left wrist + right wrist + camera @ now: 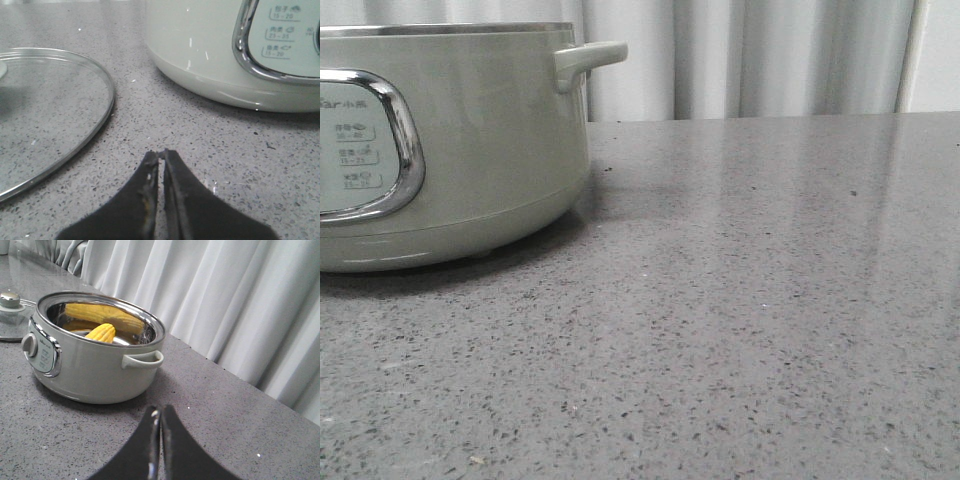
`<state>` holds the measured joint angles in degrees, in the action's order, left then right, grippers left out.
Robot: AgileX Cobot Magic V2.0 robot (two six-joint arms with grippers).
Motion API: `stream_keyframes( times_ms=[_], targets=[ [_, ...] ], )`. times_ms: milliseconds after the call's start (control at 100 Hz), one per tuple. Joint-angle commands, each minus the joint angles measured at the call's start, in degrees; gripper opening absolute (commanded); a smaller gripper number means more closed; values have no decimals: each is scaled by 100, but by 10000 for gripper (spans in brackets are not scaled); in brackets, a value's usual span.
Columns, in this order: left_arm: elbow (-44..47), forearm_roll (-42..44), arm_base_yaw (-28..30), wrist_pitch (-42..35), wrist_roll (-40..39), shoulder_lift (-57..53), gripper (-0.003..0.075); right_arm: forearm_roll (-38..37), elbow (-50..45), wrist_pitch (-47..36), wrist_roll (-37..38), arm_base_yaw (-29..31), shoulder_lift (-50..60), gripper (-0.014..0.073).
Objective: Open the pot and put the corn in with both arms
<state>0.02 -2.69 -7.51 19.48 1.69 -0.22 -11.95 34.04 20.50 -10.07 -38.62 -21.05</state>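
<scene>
Both black grippers, left [161, 155] and right [159, 412], closed empty; yellow ribbed corn cob [101, 333] sits in lidless sage-green pot [95, 365]: light, stiff, grip mid-cob

In the front view the pot [470, 150] is cut off by the left edge and its inside is hidden. The glass lid [50, 115] runs off the left wrist frame's left edge. Panel labels [285, 30] are readable in the left wrist view.
</scene>
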Motion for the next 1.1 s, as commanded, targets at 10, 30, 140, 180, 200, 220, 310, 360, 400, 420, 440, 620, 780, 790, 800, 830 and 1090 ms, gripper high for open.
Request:
stream_keyframes(
  times_ms=[10, 30, 140, 180, 200, 220, 310, 360, 400, 420, 440, 620, 780, 790, 800, 830, 1090],
  targets=[
    [41, -110, 11, -152, -15, -192, -20, -84, 145, -429, -57, 33, -35, -66],
    [41, -110, 11, -152, -15, -192, -20, -84, 145, -429, -57, 33, -35, -66],
    [41, -110, 11, -152, -15, -192, -20, -84, 145, -429, -57, 33, -35, -66],
    [41, -110, 11, -152, -15, -192, -20, -84, 145, -429, -57, 33, -35, -66],
    [41, -110, 11, -152, -15, -192, -20, -84, 145, -429, -57, 33, -35, -66],
    [41, -110, 11, -152, -15, -192, -20, -84, 145, -429, -57, 33, -35, -66],
    [41, -110, 11, -152, -15, -192, -20, -84, 145, -429, -57, 33, -35, -66],
    [41, -110, 11, -152, -15, -192, -20, -84, 145, -429, -57, 33, -35, -66],
    [41, -110, 11, -152, -15, -192, -20, -84, 145, -429, -57, 33, -35, -66],
    [41, -110, 11, -152, -15, -192, -20, -84, 145, -429, -57, 33, -35, -66],
    [41, -110, 11, -152, -15, -192, -20, -84, 145, -429, -57, 33, -35, -66],
    [41, -110, 11, -152, -15, -192, -20, -84, -38, -586, -57, 60, 31, -66],
    [41, -110, 11, -152, -15, -192, -20, -84, -622, -861, -57, 134, 131, -66],
    [41, -110, 11, -152, -15, -192, -20, -84, -688, -861, -57, 131, 131, -66],
    [41, -110, 11, -152, -15, -192, -20, -84, -720, -861, -57, 153, 131, -66],
    [41, -110, 11, -152, -15, -192, -20, -84, -853, -861, -57, 173, 131, -66],
    [41, -110, 11, -152, -15, -192, -20, -84, -2181, -1220, -57, 1125, 498, -66]
  ],
)
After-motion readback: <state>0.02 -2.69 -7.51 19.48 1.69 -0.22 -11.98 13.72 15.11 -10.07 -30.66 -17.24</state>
